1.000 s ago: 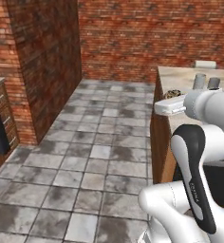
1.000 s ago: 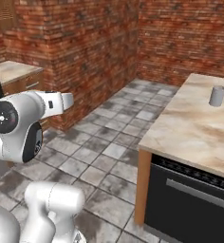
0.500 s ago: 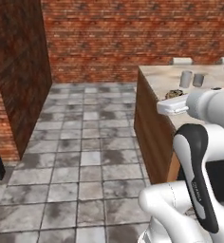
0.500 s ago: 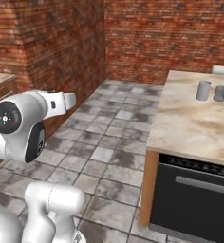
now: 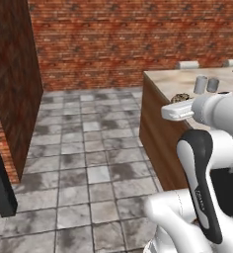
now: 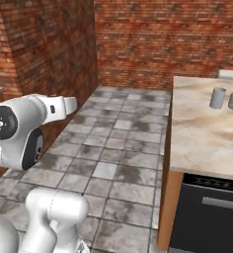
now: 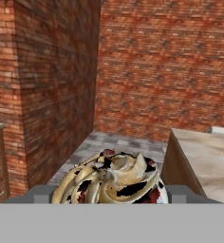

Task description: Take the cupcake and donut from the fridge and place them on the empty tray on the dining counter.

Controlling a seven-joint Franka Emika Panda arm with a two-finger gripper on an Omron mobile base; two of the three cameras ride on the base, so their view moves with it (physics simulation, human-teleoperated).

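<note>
Holding the cupcake (image 7: 111, 178) tight, the gripper (image 7: 111, 195) faces forward; the counter (image 7: 204, 159) lies at 2 o'clock.

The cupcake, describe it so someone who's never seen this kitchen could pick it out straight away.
Start at the marbled dining counter before the brick wall. Nearer than its corner, the white arm holds the cupcake between its jaws, off the counter. It has swirled cream and dark brown frosting with red flecks, unlike the two plain grey cylinders standing on the countertop.
</note>
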